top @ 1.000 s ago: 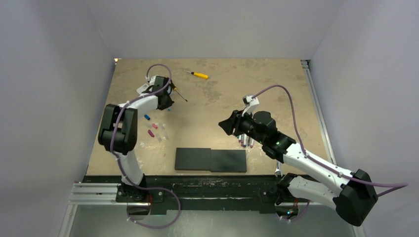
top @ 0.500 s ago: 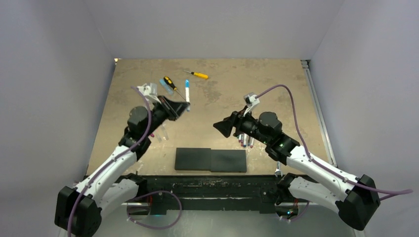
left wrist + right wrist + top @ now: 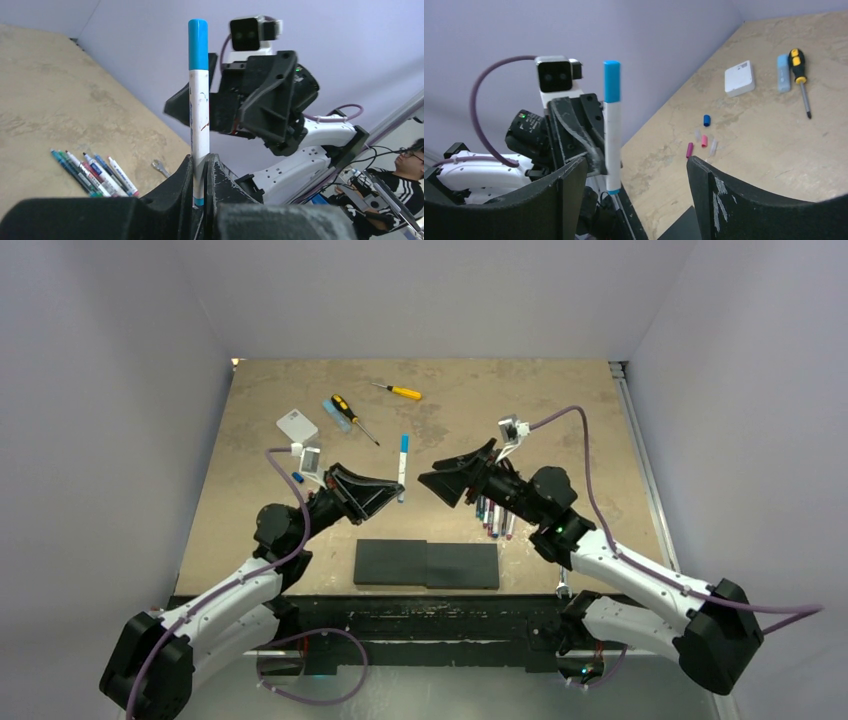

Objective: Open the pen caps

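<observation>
Left gripper is clamped on a white pen. Its jaws press on the barrel near the lower end, so the pen stands upright in the air above the table, with the light blue cap at the top. Right gripper faces the pen with its jaws apart and nothing between them. The pen is near these jaws but not yet inside them.

Several loose caps lie on the table behind the left arm, and a row of uncapped pens lies under the right arm.

Hazards for the pull:
- The hold is low on the barrel. A sideways load at the cap would probably lever the pen over or slide it through the jaws.
- The right jaws may close on the barrel below the cap. The pull would then drag the whole pen free.
- The overhead view does not show whether the right jaws sit at cap height.
- A cap released carelessly could roll off among the others.
</observation>
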`<move>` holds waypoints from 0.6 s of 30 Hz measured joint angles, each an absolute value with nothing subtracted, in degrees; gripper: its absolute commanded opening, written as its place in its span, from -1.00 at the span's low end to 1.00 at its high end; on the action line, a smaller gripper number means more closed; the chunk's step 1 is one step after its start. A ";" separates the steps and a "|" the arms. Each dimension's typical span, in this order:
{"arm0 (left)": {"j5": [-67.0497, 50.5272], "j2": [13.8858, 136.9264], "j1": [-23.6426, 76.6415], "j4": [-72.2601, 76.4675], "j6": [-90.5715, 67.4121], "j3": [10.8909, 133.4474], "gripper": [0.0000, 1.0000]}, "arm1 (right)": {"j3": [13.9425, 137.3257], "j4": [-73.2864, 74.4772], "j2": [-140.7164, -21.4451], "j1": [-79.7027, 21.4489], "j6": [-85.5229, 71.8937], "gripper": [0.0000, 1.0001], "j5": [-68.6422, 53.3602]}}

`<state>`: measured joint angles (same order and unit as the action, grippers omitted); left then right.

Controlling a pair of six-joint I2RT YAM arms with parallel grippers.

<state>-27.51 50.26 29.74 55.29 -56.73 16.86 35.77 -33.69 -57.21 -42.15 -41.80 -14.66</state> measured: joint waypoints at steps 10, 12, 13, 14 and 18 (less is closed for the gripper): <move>-28.36 50.09 31.14 58.59 -57.47 16.93 -1.00 | 37.12 -40.05 -62.22 -45.10 -45.45 0.49 -17.12; -28.36 50.09 31.38 58.67 -57.47 16.93 -1.00 | 37.71 -40.99 -62.35 -45.39 -45.76 0.48 -17.52; -28.36 50.09 31.57 58.65 -57.47 16.93 -1.00 | 38.22 -41.32 -62.63 -45.45 -45.93 0.46 -17.58; -28.36 50.09 31.70 58.65 -57.47 16.95 -1.00 | 38.70 -41.50 -62.94 -45.54 -46.09 0.44 -17.61; -28.36 50.15 32.14 58.65 -57.47 17.02 -1.00 | 40.91 -41.60 -65.30 -45.91 -46.39 0.22 -17.76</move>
<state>-28.36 50.15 32.14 58.65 -57.47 17.02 40.91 -41.60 -65.30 -45.91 -46.39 -17.76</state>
